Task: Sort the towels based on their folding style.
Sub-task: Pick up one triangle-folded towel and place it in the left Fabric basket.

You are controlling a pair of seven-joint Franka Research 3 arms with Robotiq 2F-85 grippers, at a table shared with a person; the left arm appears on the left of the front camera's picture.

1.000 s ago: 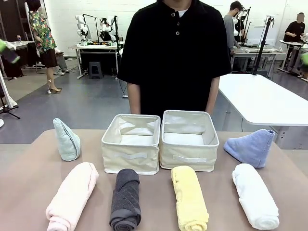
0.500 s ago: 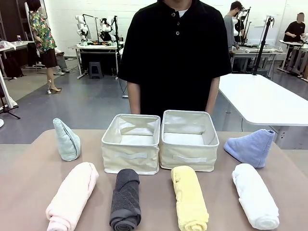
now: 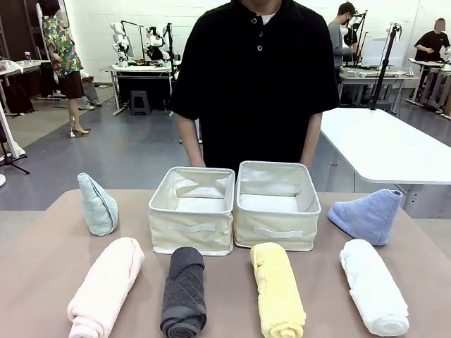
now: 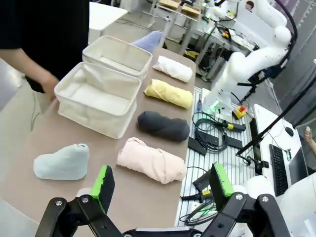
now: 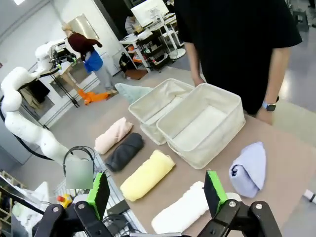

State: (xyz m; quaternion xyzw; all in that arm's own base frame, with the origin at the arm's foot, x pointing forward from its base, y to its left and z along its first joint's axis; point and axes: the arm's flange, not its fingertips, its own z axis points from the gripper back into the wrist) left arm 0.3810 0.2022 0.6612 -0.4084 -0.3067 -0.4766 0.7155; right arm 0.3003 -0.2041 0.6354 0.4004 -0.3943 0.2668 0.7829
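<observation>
Both of my tools are free: the left gripper [image 4: 162, 181] and the right gripper [image 5: 156, 191] hang over my side of the table [image 3: 229, 299], jaws spread wide and holding nothing. Nearest me lie four rolls in a row, left to right: pink roll [image 3: 106, 287], grey roll [image 3: 184, 290], yellow roll [image 3: 277, 290] and white roll [image 3: 373, 285], each pointing away from me. I judge the first pick is due, so I'd take an outer roll with the arm on its side, straddle it across its width and pinch at the middle so it doesn't unwind. Behind the rolls the left bin [image 3: 190, 229] and right bin [image 3: 275, 234] stand touching, both empty: rolls in one, cones in the other. The green cone [image 3: 99, 204] sits left of them and the blue cone [image 3: 366, 215] right; I'd grip those low, near the base. Beyond, the person [image 3: 257, 77] stands close behind the bins, so I drop gently.
</observation>
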